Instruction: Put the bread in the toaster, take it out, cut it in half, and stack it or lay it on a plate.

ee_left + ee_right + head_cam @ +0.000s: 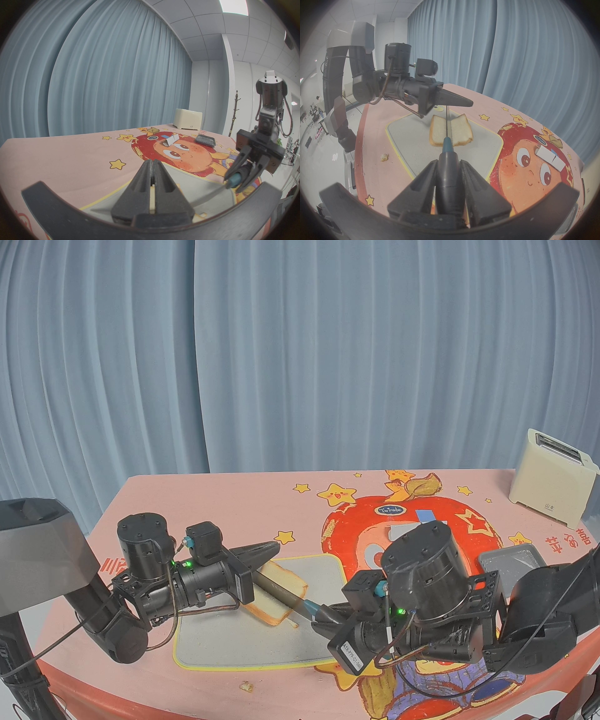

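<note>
One bread slice on the cutting mat just ahead of the right end effector, clenched on the knife, blade across its middle; I'd press straight down, left end effector (clenched, empty) above the far edge.

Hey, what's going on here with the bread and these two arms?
The robot is at the cutting step. Its right gripper holds a knife with the blade laid across the middle of a bread slice on the grey mat. The left gripper, shut, is above the slice's edge, not pressing on it. The toaster stands at the table's far right corner, a grey tray nearer.
</note>
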